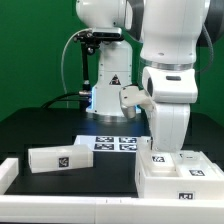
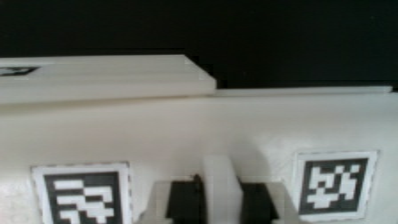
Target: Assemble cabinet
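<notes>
Arm (image 1: 165, 45) is rising from its base (image 1: 108, 88), arching over at the top and pointing down on the exterior view's right. Wrist (image 1: 166, 118) is standing close to vertical, directly above the jaws. Base is sitting well behind the jaws, toward the exterior view's left. Gripper (image 2: 201, 195) is aiming straight downward. In the wrist view both fingers (image 2: 222, 190) are showing side by side, jaws sitting closed with a thin white piece pinched between them.
</notes>
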Motion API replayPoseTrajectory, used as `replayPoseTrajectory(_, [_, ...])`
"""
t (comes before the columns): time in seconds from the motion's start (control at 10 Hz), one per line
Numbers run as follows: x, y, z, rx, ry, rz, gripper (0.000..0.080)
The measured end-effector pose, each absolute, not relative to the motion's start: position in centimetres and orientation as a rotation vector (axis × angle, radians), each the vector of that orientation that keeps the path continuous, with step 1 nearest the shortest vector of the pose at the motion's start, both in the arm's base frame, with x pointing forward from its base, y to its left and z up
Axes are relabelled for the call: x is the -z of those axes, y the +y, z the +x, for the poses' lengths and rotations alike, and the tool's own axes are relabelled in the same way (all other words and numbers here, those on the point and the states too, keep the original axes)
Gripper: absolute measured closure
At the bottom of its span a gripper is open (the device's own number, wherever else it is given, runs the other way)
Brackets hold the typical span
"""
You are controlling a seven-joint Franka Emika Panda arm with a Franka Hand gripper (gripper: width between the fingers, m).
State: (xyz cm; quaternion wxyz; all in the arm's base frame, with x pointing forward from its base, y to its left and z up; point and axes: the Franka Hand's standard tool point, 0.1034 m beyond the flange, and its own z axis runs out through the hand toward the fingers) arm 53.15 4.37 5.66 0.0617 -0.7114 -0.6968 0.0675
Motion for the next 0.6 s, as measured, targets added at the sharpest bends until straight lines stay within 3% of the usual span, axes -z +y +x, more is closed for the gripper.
replayPoseTrajectory(0.6, [-5.66,3.47,52.54,-0.113,-2.135,-2.167,0.0732])
